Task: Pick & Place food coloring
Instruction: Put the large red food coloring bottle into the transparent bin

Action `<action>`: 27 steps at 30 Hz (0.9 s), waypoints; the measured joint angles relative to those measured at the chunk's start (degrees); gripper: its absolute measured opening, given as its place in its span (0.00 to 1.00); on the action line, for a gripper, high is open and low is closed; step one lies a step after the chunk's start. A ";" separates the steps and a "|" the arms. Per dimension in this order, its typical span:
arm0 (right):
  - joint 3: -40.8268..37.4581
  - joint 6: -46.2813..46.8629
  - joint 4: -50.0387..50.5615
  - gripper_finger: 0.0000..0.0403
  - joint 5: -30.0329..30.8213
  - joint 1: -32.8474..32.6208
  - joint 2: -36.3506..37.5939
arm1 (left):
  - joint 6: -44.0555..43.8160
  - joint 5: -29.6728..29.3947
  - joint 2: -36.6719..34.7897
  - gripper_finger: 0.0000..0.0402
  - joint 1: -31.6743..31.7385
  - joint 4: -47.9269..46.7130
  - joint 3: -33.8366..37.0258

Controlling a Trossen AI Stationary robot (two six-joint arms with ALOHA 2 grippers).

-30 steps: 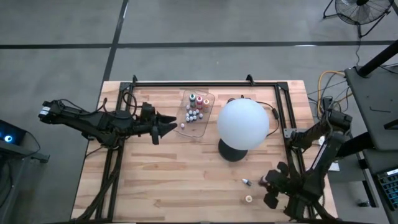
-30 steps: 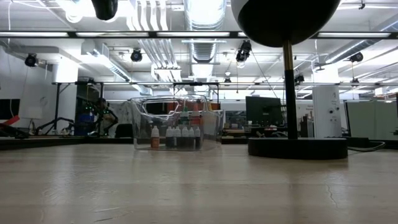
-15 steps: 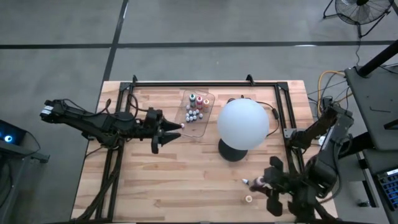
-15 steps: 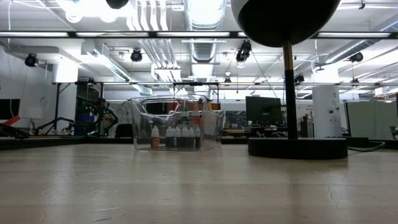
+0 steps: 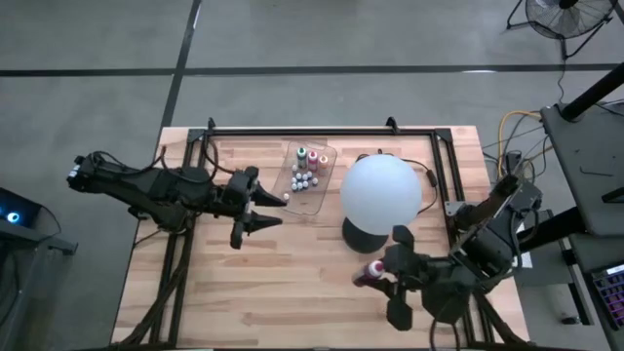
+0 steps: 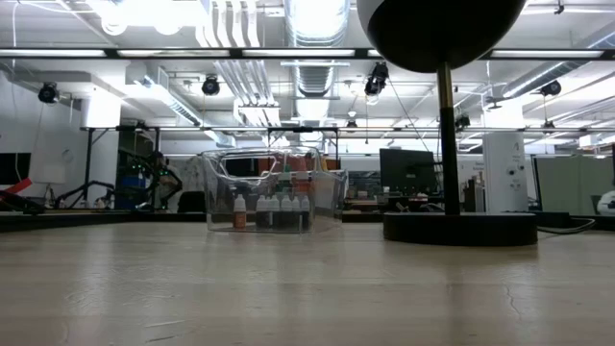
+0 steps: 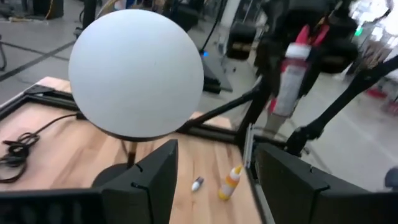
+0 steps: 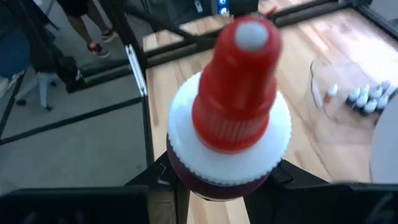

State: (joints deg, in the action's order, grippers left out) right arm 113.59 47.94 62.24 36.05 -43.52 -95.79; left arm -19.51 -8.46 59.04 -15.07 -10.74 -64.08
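A food coloring bottle with a red cap, white collar and dark red body sits in my right gripper, which hovers near the front of the globe lamp's base. It also shows in the left wrist view as the bottle. Several more small bottles stand upright in the clear tray. A tiny vial and a yellow bottle lie on the table near the right corner. My left gripper is open, just left of the tray. My right gripper pinches the bottle's dark red body just below the white collar, one finger on each side. The fingers reach in from the table's right. The bottle is lifted clear of the table, its red cap standing out above the fingers.
The big white globe on its black base stands between the tray and my right arm. A black cable trails on the wood behind it. A black frame runs along the table's far and side edges.
My right gripper has carried the red-capped bottle from the near right corner toward the table's left and far side, up to the globe's base. The vial and the yellow bottle have stayed on the table. My left gripper has shifted slightly toward the table's near side.
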 joint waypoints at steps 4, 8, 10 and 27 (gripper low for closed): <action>6.61 -2.49 0.66 0.24 -0.42 2.42 -3.27 | 1.68 2.32 2.92 0.46 -0.02 -8.42 -8.16; 12.80 -4.39 1.05 0.24 -2.50 5.03 -6.65 | 3.28 5.08 6.09 0.46 -0.06 -14.81 -16.53; 15.59 -5.24 1.16 0.24 -3.16 6.03 -8.20 | 3.48 6.74 7.84 0.46 -0.09 -17.86 -20.58; 21.32 -4.85 5.01 0.24 -6.32 8.67 -12.48 | 4.80 10.55 20.18 0.63 -0.20 -34.15 -36.10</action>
State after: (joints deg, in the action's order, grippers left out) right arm 134.91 43.09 67.24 29.73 -34.85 -108.27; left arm -14.71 2.09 79.22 -15.27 -44.89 -100.18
